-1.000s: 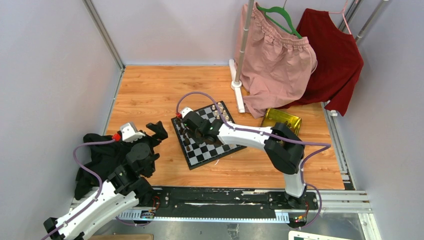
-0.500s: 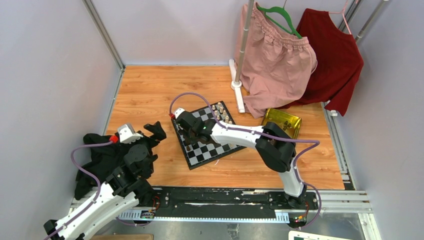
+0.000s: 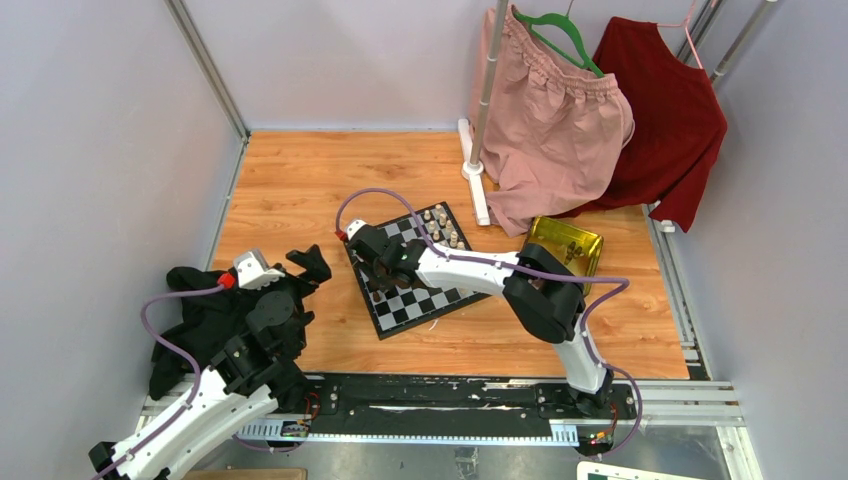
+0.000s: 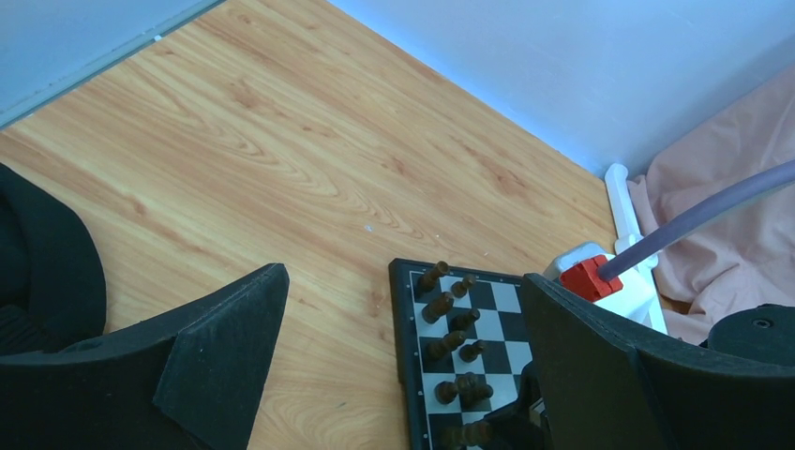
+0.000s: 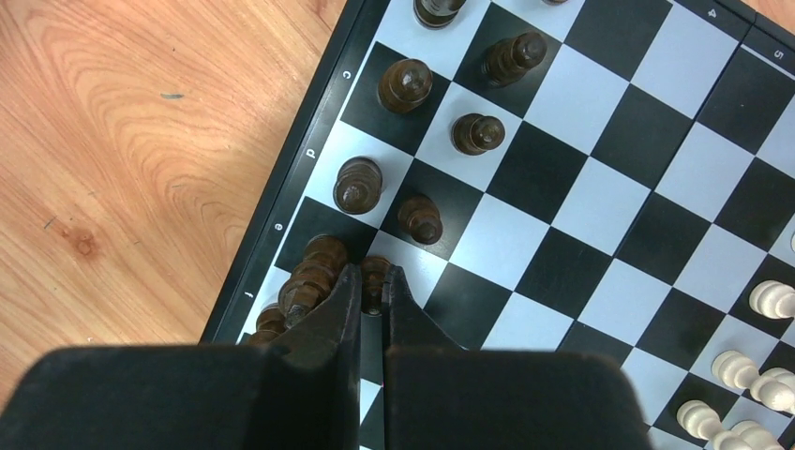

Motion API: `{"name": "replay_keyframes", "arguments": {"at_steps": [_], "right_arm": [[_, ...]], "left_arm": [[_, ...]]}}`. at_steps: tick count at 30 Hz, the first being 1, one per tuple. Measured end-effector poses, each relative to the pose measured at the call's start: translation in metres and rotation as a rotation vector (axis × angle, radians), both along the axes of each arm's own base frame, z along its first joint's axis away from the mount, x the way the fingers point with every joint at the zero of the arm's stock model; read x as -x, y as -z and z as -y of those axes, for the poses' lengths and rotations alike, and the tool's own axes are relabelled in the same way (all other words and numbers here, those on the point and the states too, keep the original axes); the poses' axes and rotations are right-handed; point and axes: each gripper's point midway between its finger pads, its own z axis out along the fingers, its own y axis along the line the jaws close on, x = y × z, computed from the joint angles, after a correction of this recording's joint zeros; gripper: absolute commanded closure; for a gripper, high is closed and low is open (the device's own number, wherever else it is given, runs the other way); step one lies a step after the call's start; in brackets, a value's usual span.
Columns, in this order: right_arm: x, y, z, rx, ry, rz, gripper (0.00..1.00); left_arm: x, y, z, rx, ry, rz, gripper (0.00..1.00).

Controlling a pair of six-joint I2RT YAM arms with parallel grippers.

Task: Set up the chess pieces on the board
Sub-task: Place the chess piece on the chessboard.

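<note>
Right gripper (image 5: 373, 287) was nearly shut on a dark chess piece (image 5: 375, 270) at the board (image 5: 583, 202) edge, lower left of the frame.
The tiny brown-black piece looked light, rigid, smooth and tippy, apparently pinched near its head; its waist would suit better. Left gripper (image 4: 403, 323) gaped wide, empty.

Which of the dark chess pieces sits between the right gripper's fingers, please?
The dark piece pinched at the right gripper tips, second square in from the board edge; the others stand free.

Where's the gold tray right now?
In the top view, the gold tray lies on the right side, just right of the board and below the hanging pink garment.
</note>
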Motion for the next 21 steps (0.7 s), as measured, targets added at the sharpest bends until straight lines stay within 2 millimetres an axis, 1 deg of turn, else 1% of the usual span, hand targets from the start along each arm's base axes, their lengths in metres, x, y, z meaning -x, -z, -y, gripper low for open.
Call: {"name": "replay_keyframes", "arguments": {"at_steps": [18,21], "right_arm": [[-0.0056,-0.0006,0.0051,0.021,0.023,0.028,1.00],[-0.0055,-0.0004,0.0053,0.022,0.023,0.028,0.95]], "left_arm": [[0.0004,0.0026,-0.0004,-0.005,0.000,-0.005,0.00],[0.0005,0.0027,-0.0005,-0.005,0.000,-0.005,0.00]]}}
